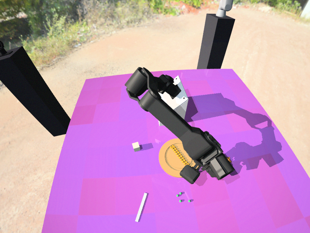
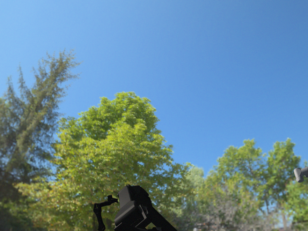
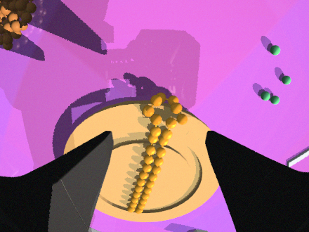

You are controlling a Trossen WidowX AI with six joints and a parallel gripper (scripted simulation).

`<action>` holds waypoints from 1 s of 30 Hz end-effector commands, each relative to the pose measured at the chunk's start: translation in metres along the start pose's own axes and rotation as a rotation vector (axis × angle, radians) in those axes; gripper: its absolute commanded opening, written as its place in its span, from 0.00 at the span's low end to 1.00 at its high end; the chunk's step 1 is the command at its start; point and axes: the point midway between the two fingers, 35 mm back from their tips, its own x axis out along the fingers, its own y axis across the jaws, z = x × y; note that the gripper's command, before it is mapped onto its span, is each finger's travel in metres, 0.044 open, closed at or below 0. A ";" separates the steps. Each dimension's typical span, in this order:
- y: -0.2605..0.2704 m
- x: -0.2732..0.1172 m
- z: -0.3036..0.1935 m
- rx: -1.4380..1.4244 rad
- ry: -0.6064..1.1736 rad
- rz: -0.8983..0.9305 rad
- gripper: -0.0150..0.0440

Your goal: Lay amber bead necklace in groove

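Observation:
The amber bead necklace (image 1: 178, 153) (image 3: 150, 150) lies across the round bead board (image 1: 162, 160) (image 3: 196, 140) as two close, nearly parallel strands, not following the circular groove. In the wrist view its far end opens into a small loop at the board's upper edge. The strands cross the groove and the inner disc, and their near end is at the groove's lower side. My gripper (image 3: 159, 137) is open, with its fingers wide apart on either side of the strands in the wrist view and nothing held. In the top view the arm hides part of the board and the fingertips.
A pile of orange-brown beads (image 1: 228, 159) (image 3: 15, 25) lies right of the board in the top view. Several green beads (image 1: 180, 200) (image 3: 274, 50), a white bar (image 1: 141, 207) (image 3: 299, 157) and a pale cube (image 1: 135, 146) lie on the table. The exterior view shows mostly sky and trees.

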 end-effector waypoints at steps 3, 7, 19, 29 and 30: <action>0.001 -0.001 -0.004 -0.831 0.003 0.010 0.78; 0.001 -0.001 -0.004 -0.831 0.003 0.010 0.78; 0.001 0.012 -0.004 -0.831 0.003 0.010 0.78; 0.000 0.013 -0.002 -0.825 -0.002 0.001 0.78; 0.000 0.014 -0.002 -0.826 -0.002 0.001 0.78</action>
